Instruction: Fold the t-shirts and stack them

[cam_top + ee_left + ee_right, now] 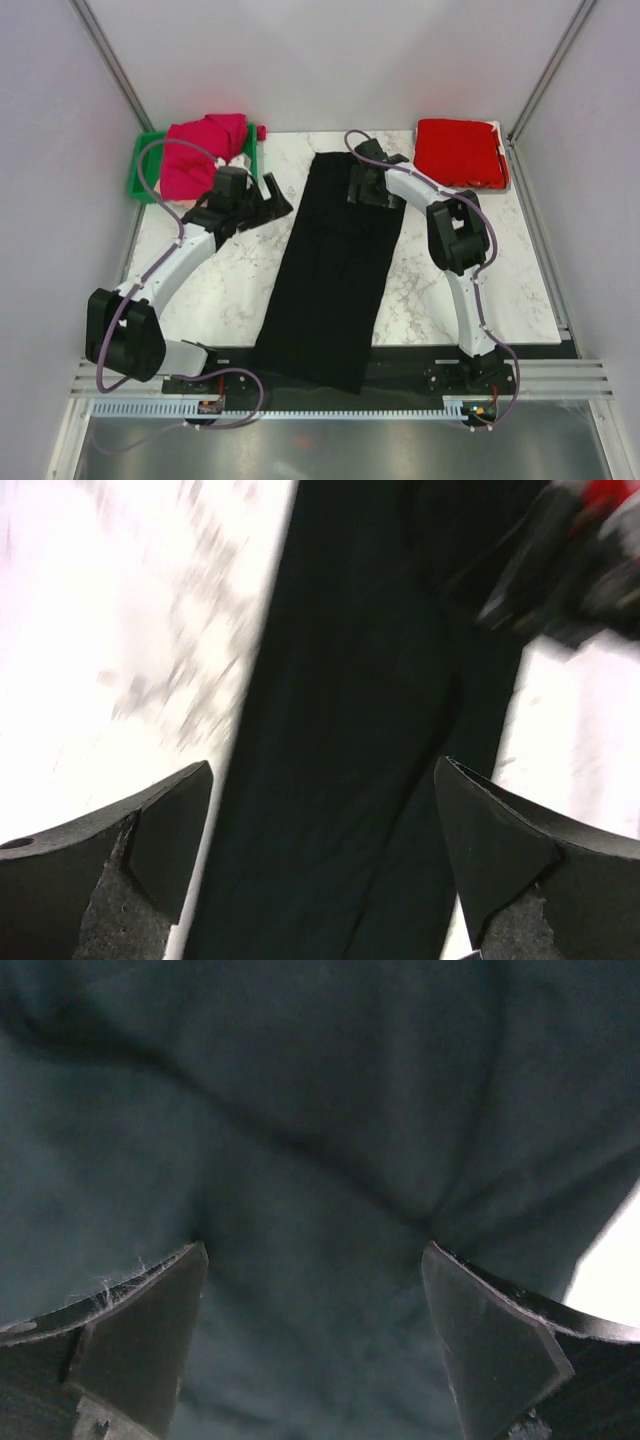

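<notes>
A black t-shirt (330,265) lies as a long narrow strip down the middle of the marble table, its near end hanging over the front edge. My left gripper (272,196) is open, just left of the strip's far part; in the left wrist view the black cloth (350,730) runs between its fingers. My right gripper (362,190) is open, low over the strip's far end; the black cloth (310,1160) fills the right wrist view. A folded red t-shirt (458,152) lies at the back right. A magenta t-shirt (200,150) is heaped in the bin.
A green plastic bin (140,175) stands at the back left corner. Grey walls close in the table on three sides. Bare marble (225,290) shows on both sides of the black strip.
</notes>
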Controlling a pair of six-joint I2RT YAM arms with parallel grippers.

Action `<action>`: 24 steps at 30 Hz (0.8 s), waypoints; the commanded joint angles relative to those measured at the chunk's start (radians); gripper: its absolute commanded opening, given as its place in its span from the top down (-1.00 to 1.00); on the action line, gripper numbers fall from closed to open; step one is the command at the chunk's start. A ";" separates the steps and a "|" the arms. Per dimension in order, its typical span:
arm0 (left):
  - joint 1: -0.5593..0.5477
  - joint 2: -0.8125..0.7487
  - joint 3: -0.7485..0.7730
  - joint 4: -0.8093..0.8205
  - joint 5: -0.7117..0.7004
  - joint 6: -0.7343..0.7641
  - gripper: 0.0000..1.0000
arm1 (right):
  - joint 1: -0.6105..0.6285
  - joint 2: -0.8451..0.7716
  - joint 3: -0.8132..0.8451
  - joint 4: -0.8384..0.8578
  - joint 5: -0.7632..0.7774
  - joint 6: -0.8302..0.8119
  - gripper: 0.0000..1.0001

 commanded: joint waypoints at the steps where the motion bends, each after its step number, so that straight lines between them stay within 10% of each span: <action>1: 0.005 -0.077 -0.137 0.069 0.029 -0.027 -0.99 | 0.010 0.090 0.157 -0.037 -0.056 -0.052 -0.92; 15: -0.001 -0.098 -0.335 0.131 0.043 -0.021 -0.98 | -0.098 0.572 0.660 0.046 -0.260 0.171 -0.91; 24: -0.125 -0.156 -0.364 0.060 -0.009 -0.047 -0.96 | -0.107 0.433 0.490 0.291 -0.328 0.139 -0.96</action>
